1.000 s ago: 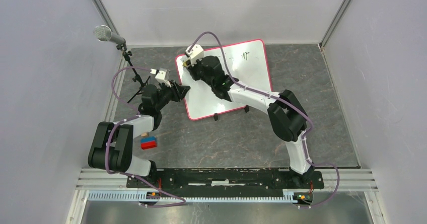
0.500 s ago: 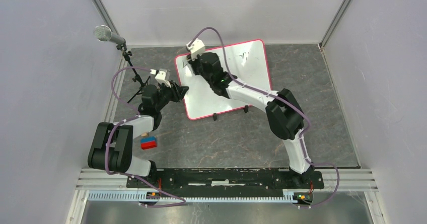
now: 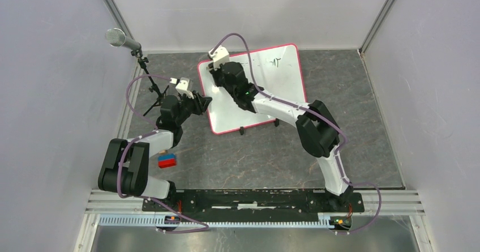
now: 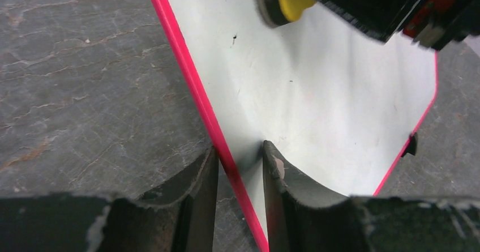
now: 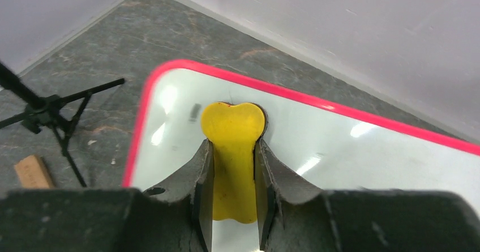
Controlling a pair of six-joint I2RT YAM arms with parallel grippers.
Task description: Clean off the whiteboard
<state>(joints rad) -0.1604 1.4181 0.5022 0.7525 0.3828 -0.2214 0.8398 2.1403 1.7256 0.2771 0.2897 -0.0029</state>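
Observation:
The whiteboard [image 3: 271, 88] stands tilted on the dark table, white with a pink-red rim and two black feet on its near edge. Black handwriting [image 3: 275, 63] shows near its far right corner. My left gripper [image 3: 205, 101] is shut on the board's left rim [image 4: 226, 156], one finger under the rim and one on the white face. My right gripper [image 3: 214, 71] is shut on a yellow eraser [image 5: 233, 150] and presses it on the board near the far left corner [image 5: 164, 71]. The eraser also shows in the left wrist view [image 4: 291, 3].
A microphone [image 3: 119, 38] on a black tripod stand [image 3: 151, 88] stands left of the board; the stand's legs show in the right wrist view [image 5: 51, 113]. A red and blue block [image 3: 167, 161] lies by the left arm. A small wooden block [image 5: 34, 171] lies on the table. Walls enclose three sides.
My right gripper has moved the eraser only slightly, near the board's far left corner. The left gripper has stayed on the rim.

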